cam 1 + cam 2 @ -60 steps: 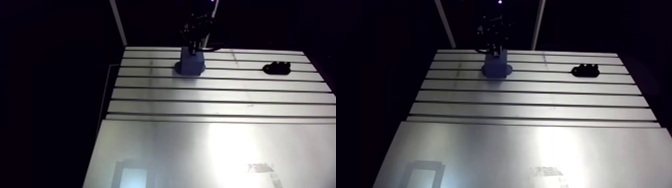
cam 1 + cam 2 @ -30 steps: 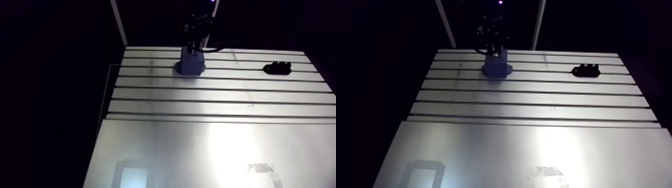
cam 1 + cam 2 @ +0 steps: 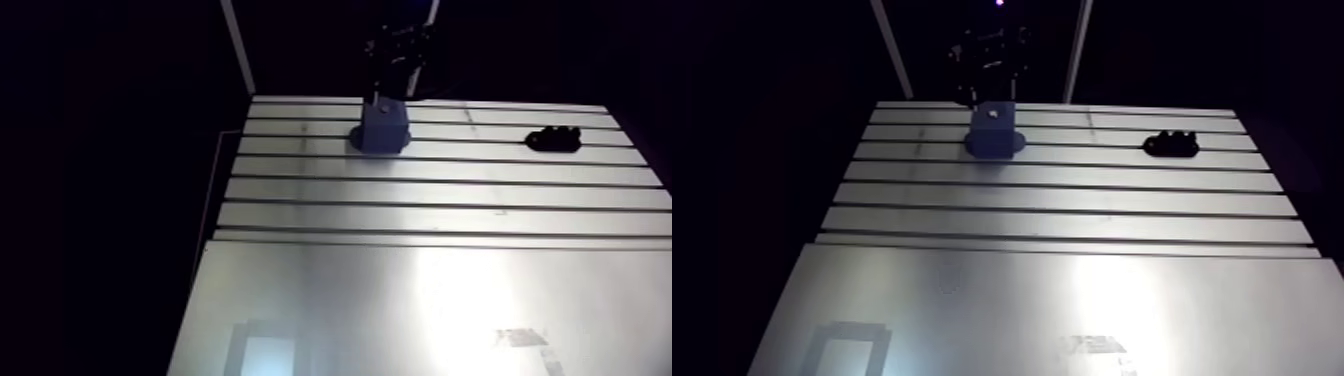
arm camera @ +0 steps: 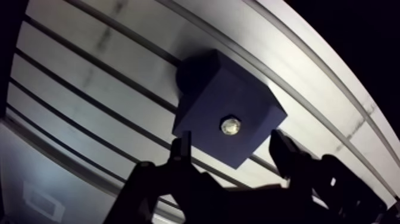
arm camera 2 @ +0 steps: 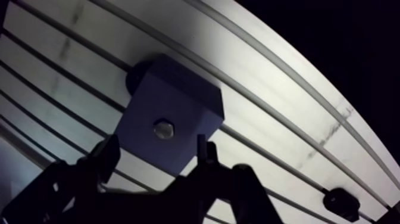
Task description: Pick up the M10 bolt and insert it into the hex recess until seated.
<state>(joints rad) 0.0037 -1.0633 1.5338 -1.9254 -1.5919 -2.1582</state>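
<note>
Gripper spread wide and empty above the blue block

Its two fingers stand well apart with nothing between them, one to each side of the M10 bolt as the wrist view shows it; the bolt's shiny hex head sits sunk in the middle of the block's top face. The block stands on the slotted table, and a small black part lies well apart from it, near the table's far edge
</note>
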